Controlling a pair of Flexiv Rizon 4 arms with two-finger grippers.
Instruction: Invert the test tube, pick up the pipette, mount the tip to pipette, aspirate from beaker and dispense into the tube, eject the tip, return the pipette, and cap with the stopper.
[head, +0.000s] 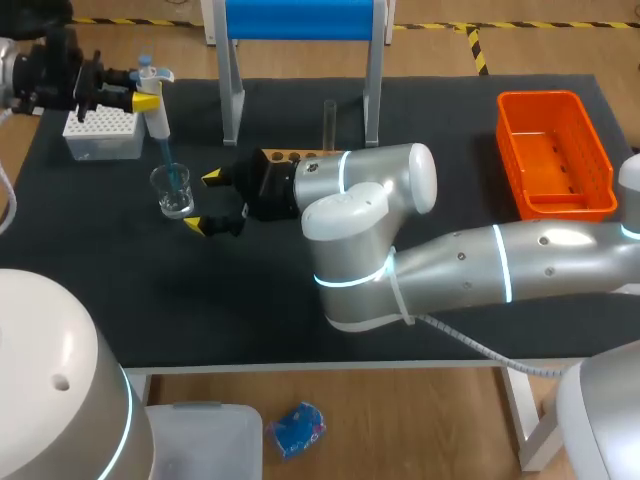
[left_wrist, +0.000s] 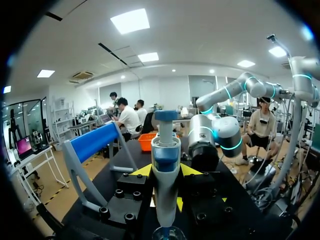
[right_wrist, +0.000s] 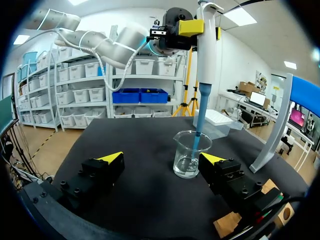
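Table (head: 120, 300): dark black top, light legs.
- Near its left back corner: white tip box (head: 100, 135).
- Just in front of the box: clear glass beaker (head: 173, 192), upright.
- Back middle: stand (head: 232, 100) with grey uprights and a blue top.
- Beneath the stand: wooden block (head: 290, 156) with holes, and a test tube (head: 329, 122) upright at its right end.
- Right side: orange basket (head: 510, 150).

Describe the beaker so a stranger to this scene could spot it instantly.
On the left of the black table, find the white tip box. The beaker, in front of it, is the only clear glass cup, with the pipette dipping its blue tip in.
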